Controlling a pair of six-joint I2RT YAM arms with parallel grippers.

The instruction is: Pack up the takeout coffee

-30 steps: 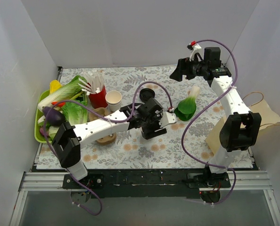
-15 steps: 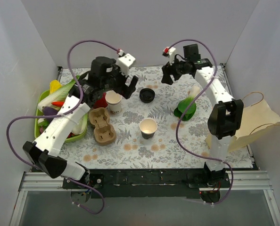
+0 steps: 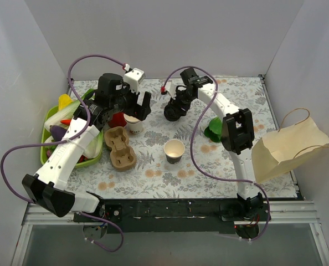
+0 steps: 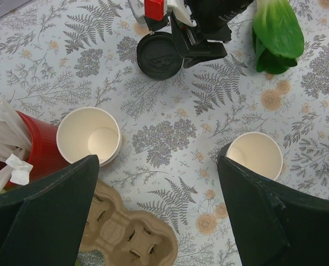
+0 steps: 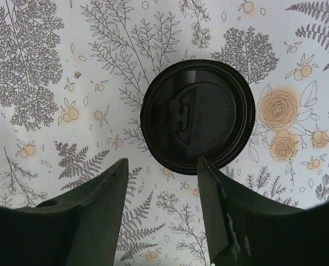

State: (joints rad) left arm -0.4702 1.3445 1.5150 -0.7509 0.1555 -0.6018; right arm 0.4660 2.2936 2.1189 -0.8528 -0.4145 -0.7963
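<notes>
takeout coffee: honestly can't pin it down here. Both cream cups are standing open, and the only black lid (image 5: 198, 116) is lying loose on the floral cloth, back-middle of the table
lid vs right claw: the right gripper (image 5: 162, 163) is hanging right over the lid, pointing down. The lid is sitting just past the fingertips, with one tip overlapping its near rim. Touching or not, I can't tell
right claw state: jaws are standing apart, with nothing between them
open cup A (image 4: 256, 155): standing by itself mid-table, well clear of both claws
open cup B (image 4: 90, 136): standing right beside the red cup (image 4: 34, 144), which is holding the white straws
left claw: the left gripper (image 4: 158, 163) is hovering above that back-left group, jaws spread wide and gripping nothing
carrier: the brown pulp cup carrier (image 4: 126, 238) is lying just in front of open cup B
off to the sides: the bok choy (image 4: 275, 30) is lying right of the lid, the paper bag (image 3: 286, 149) is sitting at the right edge with its mouth facing in, and the green tray (image 3: 42, 152) of veg is sitting at the left
changes: a second ago the left arm was reaching across to the mid-table spot where open cup A is standing now, and it's pulled back since. The right arm was up at the back right, well off the lid — now it's swung in over it
</notes>
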